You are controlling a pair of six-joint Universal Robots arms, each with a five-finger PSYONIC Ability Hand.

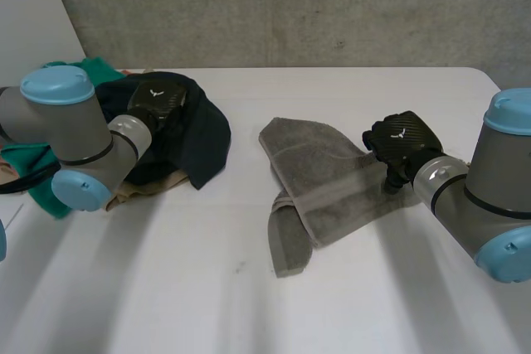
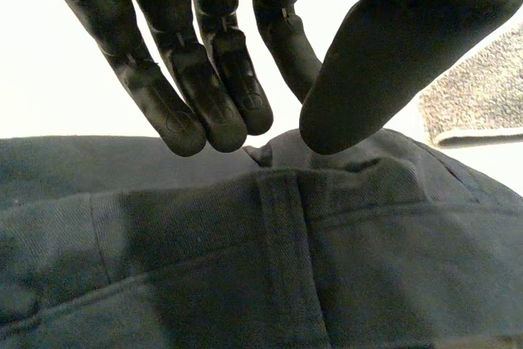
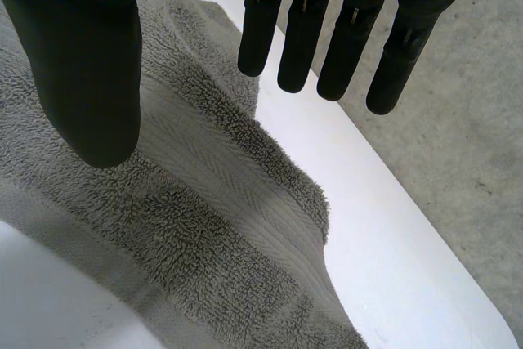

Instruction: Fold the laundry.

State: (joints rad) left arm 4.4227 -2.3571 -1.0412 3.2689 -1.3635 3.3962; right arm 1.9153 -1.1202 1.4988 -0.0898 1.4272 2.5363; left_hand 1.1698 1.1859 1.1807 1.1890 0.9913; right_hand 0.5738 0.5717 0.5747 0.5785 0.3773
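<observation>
A dark navy garment [image 1: 207,134] lies on a pile of laundry at the table's left. My left hand [image 1: 156,101] is over it. In the left wrist view its fingers [image 2: 204,96] and thumb are drawn close together just above a raised fold of the garment [image 2: 245,251], with no cloth seen between them. A grey towel [image 1: 319,176] lies crumpled and partly folded in the middle of the table. My right hand [image 1: 402,140] hovers at the towel's right edge, open. Its straight fingers [image 3: 302,30] stand apart from the thumb above the towel [image 3: 204,226].
A green cloth [image 1: 37,159] and a beige cloth [image 1: 145,190] lie under and beside the dark garment. The white table [image 1: 249,288] stretches bare toward the front. Beyond the table's far edge there is a grey concrete floor [image 3: 458,161] and a concrete wall [image 1: 290,6].
</observation>
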